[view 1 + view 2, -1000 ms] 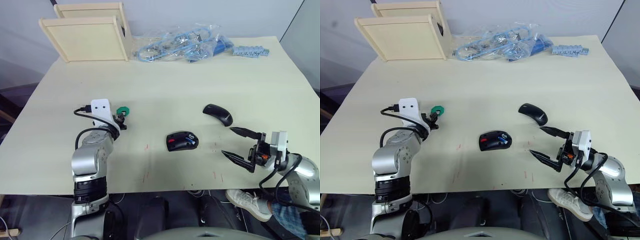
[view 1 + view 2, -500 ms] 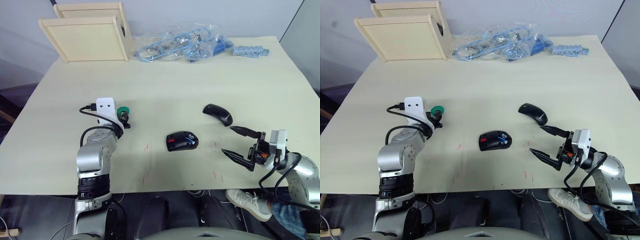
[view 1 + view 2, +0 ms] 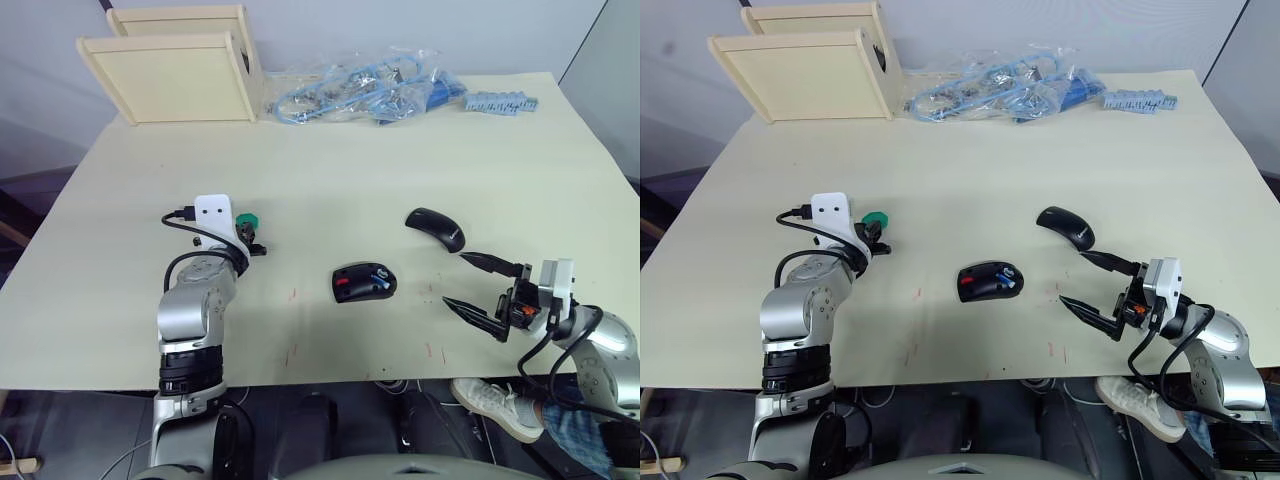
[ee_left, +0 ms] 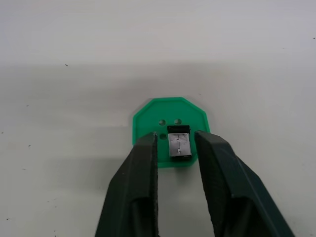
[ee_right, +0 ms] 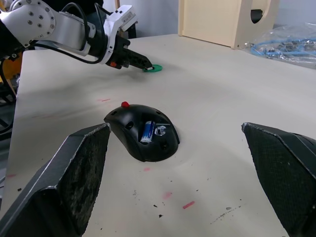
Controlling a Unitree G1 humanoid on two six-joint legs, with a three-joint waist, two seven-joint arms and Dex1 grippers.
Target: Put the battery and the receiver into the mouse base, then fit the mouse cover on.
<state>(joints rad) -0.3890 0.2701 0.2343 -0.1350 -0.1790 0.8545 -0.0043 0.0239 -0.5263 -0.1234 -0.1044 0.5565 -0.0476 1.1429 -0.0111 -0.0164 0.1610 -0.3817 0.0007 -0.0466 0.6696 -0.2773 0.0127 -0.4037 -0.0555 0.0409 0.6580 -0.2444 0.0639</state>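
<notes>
Two fingers of left gripper now moved in around receiver on green disc, open, not pinching | ready to grab | right gripper wide open, unchanged

Between the left gripper's dark fingers, a grey-and-black receiver sits on a green disc. Blue-and-white battery lies in the black, red-marked mouse base.

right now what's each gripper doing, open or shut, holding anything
Left gripper: open, fingers either side of the receiver on the green disc, not clamped on it.
Right gripper: open wide, empty.
</notes>
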